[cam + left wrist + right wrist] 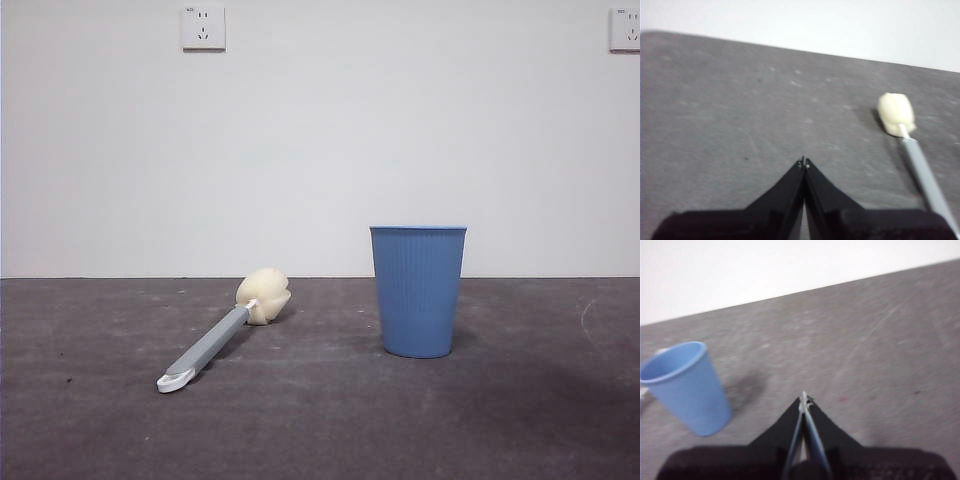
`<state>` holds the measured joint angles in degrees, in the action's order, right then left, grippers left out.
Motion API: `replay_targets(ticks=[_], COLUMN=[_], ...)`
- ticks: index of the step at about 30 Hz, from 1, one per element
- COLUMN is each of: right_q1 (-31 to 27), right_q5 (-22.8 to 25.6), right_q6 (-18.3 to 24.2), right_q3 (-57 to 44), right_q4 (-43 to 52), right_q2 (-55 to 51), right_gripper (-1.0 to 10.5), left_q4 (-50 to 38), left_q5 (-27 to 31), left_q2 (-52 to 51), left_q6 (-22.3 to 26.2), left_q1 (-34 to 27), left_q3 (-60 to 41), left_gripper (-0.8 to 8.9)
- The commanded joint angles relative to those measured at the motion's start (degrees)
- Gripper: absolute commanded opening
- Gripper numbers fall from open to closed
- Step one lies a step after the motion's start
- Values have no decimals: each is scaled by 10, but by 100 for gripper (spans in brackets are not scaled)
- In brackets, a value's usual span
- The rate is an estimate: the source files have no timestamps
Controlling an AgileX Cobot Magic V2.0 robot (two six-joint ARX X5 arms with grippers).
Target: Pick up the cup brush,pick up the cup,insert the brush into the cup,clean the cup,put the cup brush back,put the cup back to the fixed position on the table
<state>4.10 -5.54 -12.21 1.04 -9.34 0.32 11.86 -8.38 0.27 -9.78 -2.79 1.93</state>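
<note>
The cup brush (222, 333) lies flat on the table (320, 420) left of centre, its cream sponge head toward the wall and its white loop toward the front. The blue ribbed cup (418, 290) stands upright right of centre, apart from the brush. Neither gripper shows in the front view. My left gripper (804, 162) is shut and empty above bare table, with the brush (910, 145) off to one side of it. My right gripper (804, 399) is shut and empty, with the cup (687, 387) standing off to its side.
A white wall runs behind the table's far edge, with two sockets (203, 27) high up. Faint pale scuffs mark the grey table surface.
</note>
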Motion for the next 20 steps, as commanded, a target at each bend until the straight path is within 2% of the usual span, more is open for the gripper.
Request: replay_targets(ticks=[1, 6, 12, 20], right_q1=[1, 1, 1, 1], right_q5=[-11, -22, -83, -179], right_q6=[-45, -45, -40, 61], right_q3=[21, 72, 160, 337], right_q4=[5, 2, -33, -224], right_q2=[1, 19, 100, 260], right_gripper=[-10, -11, -11, -11], left_q4=[15, 56, 141, 287], left_q5=[-7, -8, -23, -134], left_q2=[-1, 11, 71, 166], left_q6=[-23, -33, -32, 32], left_q1=[1, 1, 1, 1], left_q3=[35, 113, 221, 340], left_gripper=[-6, -6, -7, -7])
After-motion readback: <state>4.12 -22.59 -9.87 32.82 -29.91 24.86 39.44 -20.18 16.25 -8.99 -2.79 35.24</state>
